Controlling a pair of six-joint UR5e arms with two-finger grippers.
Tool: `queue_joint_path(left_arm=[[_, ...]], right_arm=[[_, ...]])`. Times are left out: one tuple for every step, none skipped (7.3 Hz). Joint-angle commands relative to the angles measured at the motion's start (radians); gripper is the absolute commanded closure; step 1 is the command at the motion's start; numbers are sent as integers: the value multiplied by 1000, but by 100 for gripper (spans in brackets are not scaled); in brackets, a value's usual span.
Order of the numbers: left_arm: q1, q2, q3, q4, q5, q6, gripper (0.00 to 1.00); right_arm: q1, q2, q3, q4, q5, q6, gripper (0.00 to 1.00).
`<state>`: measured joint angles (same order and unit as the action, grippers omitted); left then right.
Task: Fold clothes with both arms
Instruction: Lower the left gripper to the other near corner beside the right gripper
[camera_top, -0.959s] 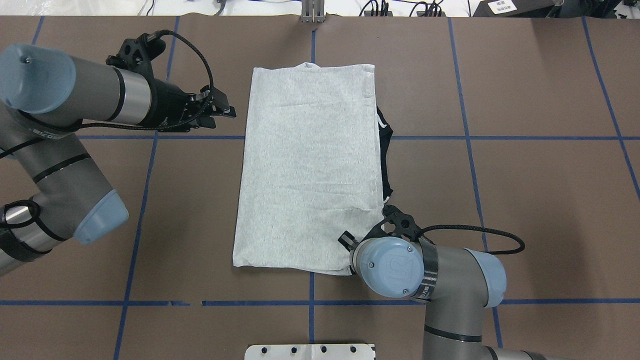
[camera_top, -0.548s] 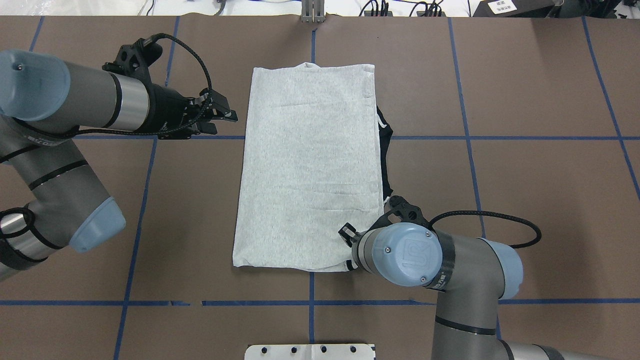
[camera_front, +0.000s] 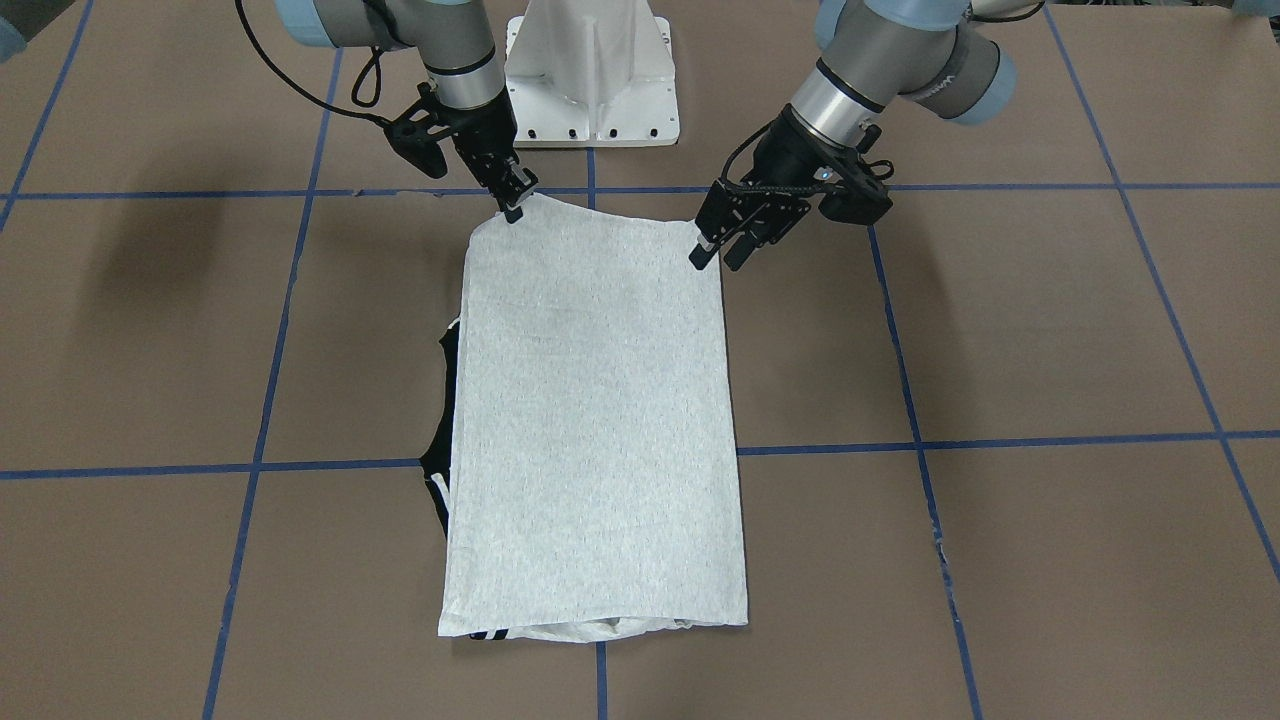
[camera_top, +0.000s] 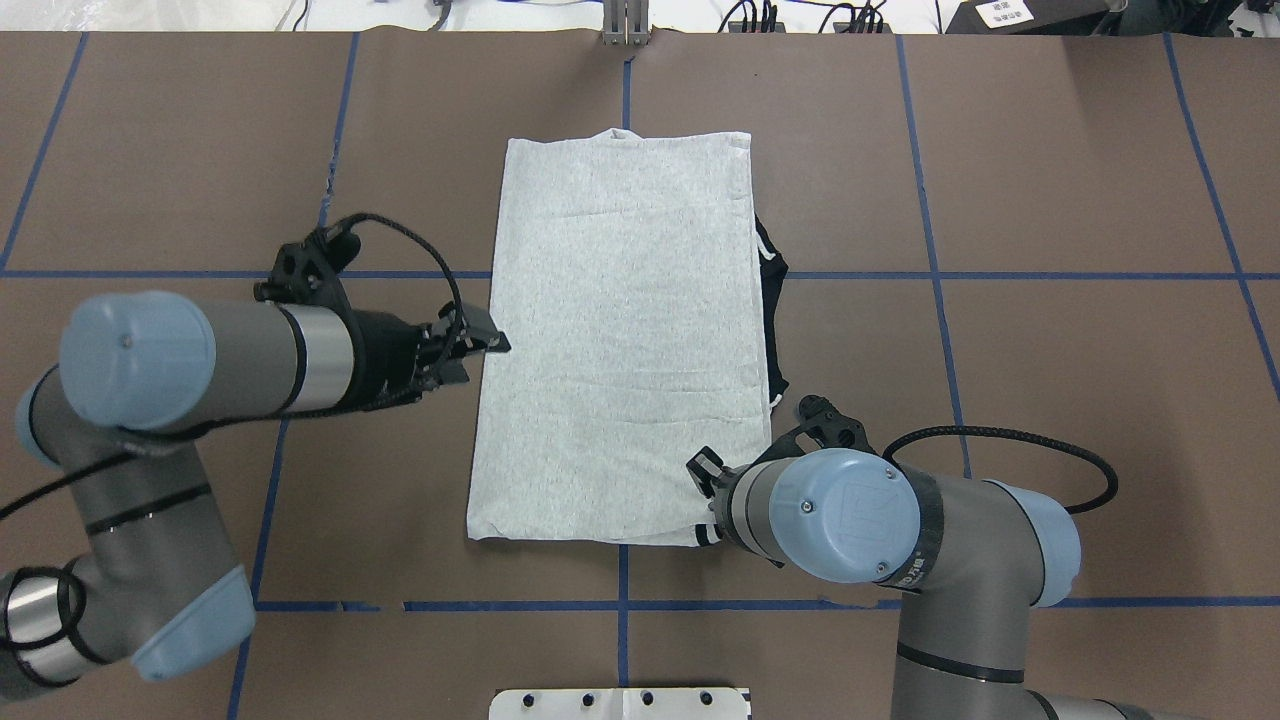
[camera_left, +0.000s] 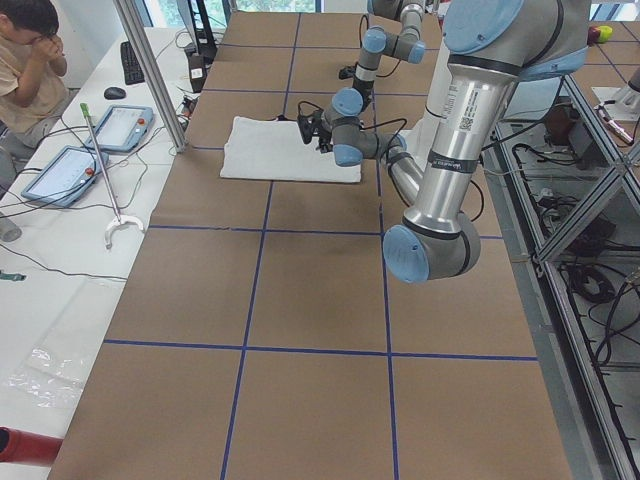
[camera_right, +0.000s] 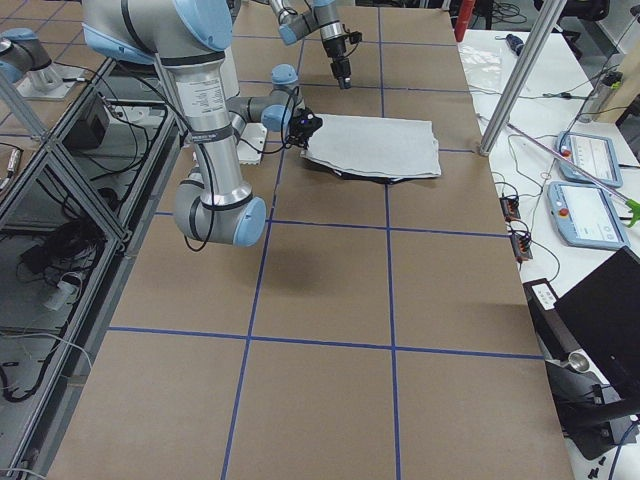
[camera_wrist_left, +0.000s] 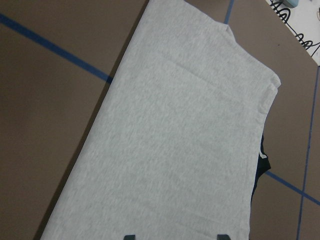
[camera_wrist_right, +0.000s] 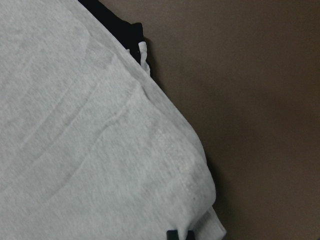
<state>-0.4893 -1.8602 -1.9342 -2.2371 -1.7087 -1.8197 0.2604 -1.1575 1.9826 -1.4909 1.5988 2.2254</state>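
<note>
Gripper check: my right gripper is clamped on the near right corner of the folded grey T-shirt, which lies mid-worktop. Farther out, my left gripper sits fingers apart at its left edge.

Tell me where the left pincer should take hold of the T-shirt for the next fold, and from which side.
Grip the T-shirt at its near left corner, coming in low from the robot's left. The shirt lies flat as a long rectangle and the right pincer is on the matching near right corner, so the open left pincer could probably lift that hem evenly.
</note>
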Motion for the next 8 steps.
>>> queue_joint_path(left_arm=[[154,68,-20,10,151,-88,34],[170,73,-3,48,155,-89,31],[179,73,-5,71,156,-90,31],[193,73,7,74,156,-92,31],[198,73,18,74,156,-92,31],[211,66,49,76,158,-92,33],[216,65,49,76,156,-92,35],[216,67,47,76,156,-92,36]], right_arm=[[-3,-1,1,0,1,3,100],[-4,-1,1,0,1,3,100],[-4,-1,1,0,0,3,100],[-6,-1,1,0,0,3,100],[-6,-1,1,0,0,3,100],[-6,-1,1,0,0,3,100],[-6,-1,1,0,1,3,100],[-6,-1,1,0,1,3,100]])
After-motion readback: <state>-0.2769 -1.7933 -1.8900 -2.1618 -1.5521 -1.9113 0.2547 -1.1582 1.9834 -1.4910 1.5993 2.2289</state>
